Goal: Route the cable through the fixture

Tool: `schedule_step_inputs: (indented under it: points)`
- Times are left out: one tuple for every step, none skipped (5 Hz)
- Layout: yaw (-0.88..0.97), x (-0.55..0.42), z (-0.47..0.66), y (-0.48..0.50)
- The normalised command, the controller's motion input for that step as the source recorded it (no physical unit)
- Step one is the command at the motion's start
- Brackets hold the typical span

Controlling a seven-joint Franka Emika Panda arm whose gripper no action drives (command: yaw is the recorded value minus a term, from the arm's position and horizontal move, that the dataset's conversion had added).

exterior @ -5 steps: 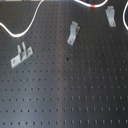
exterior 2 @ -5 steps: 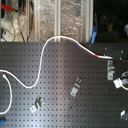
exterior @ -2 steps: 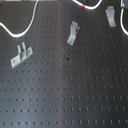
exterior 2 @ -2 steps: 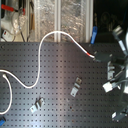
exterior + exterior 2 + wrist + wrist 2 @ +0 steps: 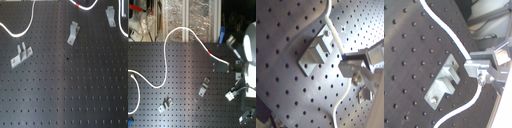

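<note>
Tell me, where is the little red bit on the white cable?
The red band sits on the cable over the black pegboard, right of centre in the second exterior view, up-left of the gripper. In the first exterior view it shows at the top edge.

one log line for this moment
phase: routing | gripper: shut on cable | cable beside clip, not in it | other clips untouched
</note>
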Motion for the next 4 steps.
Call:
schedule_step_inputs:
  points:
    - [-0.57,-0.203,0.29,0.167]
    - [-0.57,-0.181,0.23,0.134]
    - [-0.48,-0.080,0.25,0.264]
    - [-0.38,-0.023,0.36,0.175]
